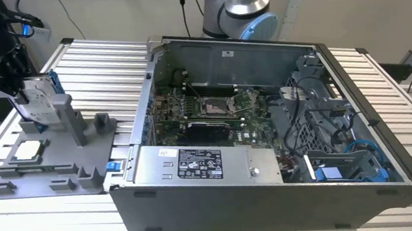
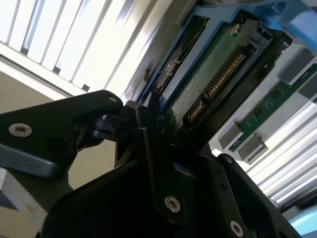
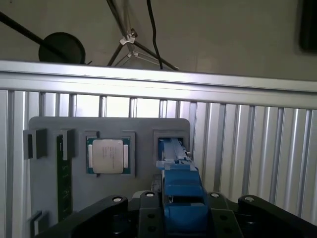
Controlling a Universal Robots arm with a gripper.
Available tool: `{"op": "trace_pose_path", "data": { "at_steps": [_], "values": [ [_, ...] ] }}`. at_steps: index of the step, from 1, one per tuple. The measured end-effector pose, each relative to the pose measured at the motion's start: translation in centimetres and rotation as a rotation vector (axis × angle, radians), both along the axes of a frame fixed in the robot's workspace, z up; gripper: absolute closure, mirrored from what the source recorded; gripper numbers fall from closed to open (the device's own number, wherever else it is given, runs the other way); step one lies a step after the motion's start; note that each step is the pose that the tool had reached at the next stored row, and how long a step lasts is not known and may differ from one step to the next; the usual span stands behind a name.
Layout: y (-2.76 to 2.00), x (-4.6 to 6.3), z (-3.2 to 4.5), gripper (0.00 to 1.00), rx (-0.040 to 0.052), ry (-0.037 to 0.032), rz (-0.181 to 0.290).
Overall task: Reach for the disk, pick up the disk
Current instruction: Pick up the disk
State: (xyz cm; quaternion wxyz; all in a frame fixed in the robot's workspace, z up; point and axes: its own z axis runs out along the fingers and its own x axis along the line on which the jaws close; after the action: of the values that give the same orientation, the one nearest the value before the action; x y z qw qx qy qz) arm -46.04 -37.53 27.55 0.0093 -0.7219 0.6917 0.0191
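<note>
On the grey holder (image 1: 73, 124) beside the computer case (image 1: 258, 208), at the exterior view's left, the disk (image 1: 37, 99) stands on edge in its slot. My gripper (image 1: 22, 91) is closed down to the disk's thickness, clamped on its blue-framed upper end. Reach looks done and the pick-up is in hand; I judge the lift calls for a straight pull along the slot, no twist.

Black jaws clamped on the blue-framed disk (image 2: 218, 69), green circuit board (image 2: 198, 82) showing, ribbed metal table (image 2: 59, 44) behind
</note>
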Motion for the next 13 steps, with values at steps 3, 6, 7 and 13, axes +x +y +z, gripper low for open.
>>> {"op": "trace_pose_path", "data": {
  "at_steps": [3, 6, 7, 13],
  "values": [
    [0.0, 0.0, 0.47, 1.0, 0.0, 0.0001, 0.0],
    [0.0, 0.0, 0.95, 1.0, 0.0, 0.0001, 0.0],
    [0.0, 0.0, 1.1, 1.0, 0.0, 0.0, 0.0],
    [0.0, 0.0, 2.0, 1.0, 0.0, 0.0001, 0.0]
  ]
}}
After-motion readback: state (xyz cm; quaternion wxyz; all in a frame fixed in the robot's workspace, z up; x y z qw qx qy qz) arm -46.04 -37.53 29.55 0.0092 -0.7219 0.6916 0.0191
